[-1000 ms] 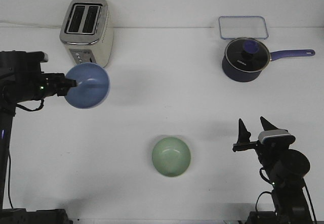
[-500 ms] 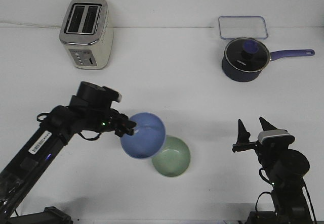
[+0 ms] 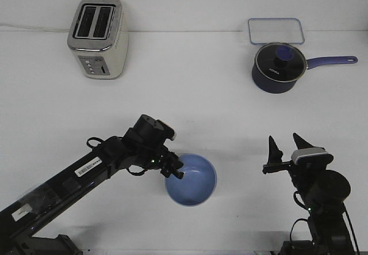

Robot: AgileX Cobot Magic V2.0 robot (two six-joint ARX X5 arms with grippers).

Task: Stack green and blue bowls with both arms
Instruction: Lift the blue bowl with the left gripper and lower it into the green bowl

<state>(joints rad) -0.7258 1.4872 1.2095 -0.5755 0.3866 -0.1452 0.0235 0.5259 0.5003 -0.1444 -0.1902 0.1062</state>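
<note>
The periwinkle blue bowl (image 3: 191,180) sits low in the middle of the table, where it covers the green bowl, which is hidden from view. My left gripper (image 3: 174,171) reaches in from the lower left and is shut on the blue bowl's left rim. My right gripper (image 3: 286,147) stands at the lower right, well apart from the bowl, open with its two pointed fingers spread and nothing between them.
A silver toaster (image 3: 98,37) stands at the back left. At the back right are a dark navy saucepan (image 3: 278,66) with a glass lid and purple handle, and behind it a clear rectangular container (image 3: 276,31).
The left arm carried the blue bowl from beside the toaster, rightward and toward the front, and brought it down over the green bowl, which no longer shows. The right arm stayed still.
</note>
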